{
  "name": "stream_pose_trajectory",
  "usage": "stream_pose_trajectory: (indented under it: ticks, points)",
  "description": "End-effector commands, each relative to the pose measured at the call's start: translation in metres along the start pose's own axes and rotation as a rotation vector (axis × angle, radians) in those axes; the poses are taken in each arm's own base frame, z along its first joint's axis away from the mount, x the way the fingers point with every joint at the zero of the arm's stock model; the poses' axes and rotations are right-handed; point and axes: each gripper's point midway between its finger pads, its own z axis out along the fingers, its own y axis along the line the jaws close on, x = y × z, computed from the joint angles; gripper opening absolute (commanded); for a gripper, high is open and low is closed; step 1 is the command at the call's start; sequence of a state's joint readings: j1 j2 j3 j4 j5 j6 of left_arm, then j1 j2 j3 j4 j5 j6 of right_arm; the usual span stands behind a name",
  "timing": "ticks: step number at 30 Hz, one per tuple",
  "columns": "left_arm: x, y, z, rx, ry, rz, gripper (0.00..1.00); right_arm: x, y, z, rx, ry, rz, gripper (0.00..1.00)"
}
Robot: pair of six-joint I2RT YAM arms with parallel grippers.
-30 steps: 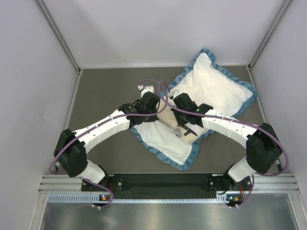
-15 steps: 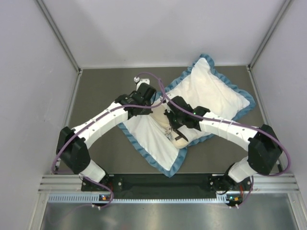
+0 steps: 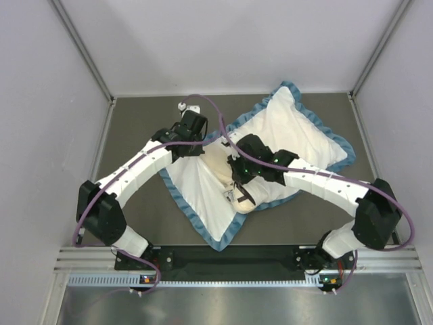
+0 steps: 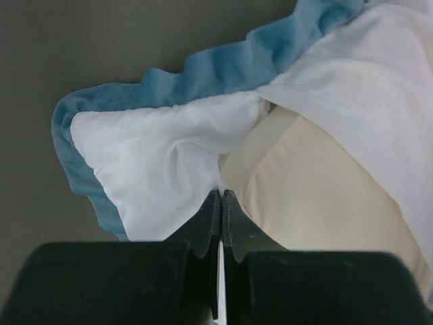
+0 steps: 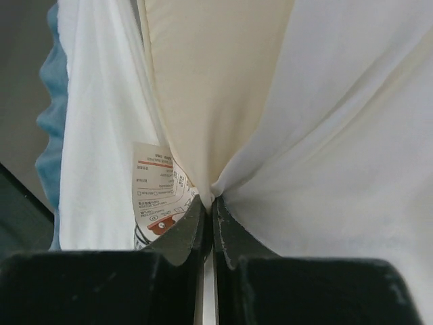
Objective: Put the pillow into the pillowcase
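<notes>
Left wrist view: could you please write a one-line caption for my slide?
Left gripper pinches the white inside of the pillowcase, beside the partly covered cream pillow.

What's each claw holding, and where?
Left claw pinches the pillowcase by white inner fabric at its opening. Right claw pinches the pillow at its end beside the label, perhaps case fabric too.

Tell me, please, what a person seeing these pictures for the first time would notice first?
The pillowcase, white with a blue ruffled edge, sprawls diagonally across the dark table, and both arms reach into its middle. There the cream pillow shows at the opening, partly inside. The left gripper is shut on the pillowcase edge, and the right gripper pinches cloth at the pillow's end, beside a printed label.
</notes>
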State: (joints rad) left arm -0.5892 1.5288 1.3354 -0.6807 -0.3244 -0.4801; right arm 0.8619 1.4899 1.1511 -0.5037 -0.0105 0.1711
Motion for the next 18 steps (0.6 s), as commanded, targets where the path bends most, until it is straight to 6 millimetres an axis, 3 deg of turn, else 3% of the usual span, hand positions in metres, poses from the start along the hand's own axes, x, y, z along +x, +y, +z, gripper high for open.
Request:
stream_pose_trajectory:
  ticks: [1,5,7,10,11,13,14,15,16,18]
  points:
    - [-0.062,0.020,-0.002,-0.039,-0.206,-0.048,0.00,0.048,0.039,-0.030,-0.193,0.128,-0.063,0.00]
    - [-0.077,0.000,-0.017,0.089,-0.253,-0.052,0.00,0.057,0.046,-0.026,-0.245,0.144,-0.074,0.00]
    - [-0.081,-0.018,-0.035,0.209,-0.269,-0.040,0.00,0.056,0.047,-0.020,-0.247,0.154,-0.086,0.00]
    - [-0.079,-0.027,-0.057,0.297,-0.285,-0.042,0.00,0.045,0.050,-0.006,-0.260,0.169,-0.104,0.00]
    - [-0.078,-0.029,-0.064,0.317,-0.293,-0.039,0.00,0.031,0.051,-0.003,-0.267,0.149,-0.112,0.00]
    - [-0.069,-0.031,-0.078,0.373,-0.294,-0.031,0.00,0.028,0.053,0.011,-0.288,0.177,-0.110,0.00]
    - [-0.066,-0.032,-0.084,0.390,-0.295,-0.031,0.00,0.012,0.052,0.013,-0.292,0.151,-0.110,0.00]
    - [-0.055,-0.032,-0.083,0.407,-0.279,-0.029,0.00,0.011,0.052,0.024,-0.291,0.168,-0.104,0.00]
    - [-0.054,-0.033,-0.096,0.441,-0.296,-0.031,0.00,0.006,0.051,0.027,-0.296,0.166,-0.098,0.00]
    - [-0.035,-0.038,-0.099,0.490,-0.254,-0.040,0.00,-0.019,0.047,0.035,-0.299,0.119,-0.073,0.00]
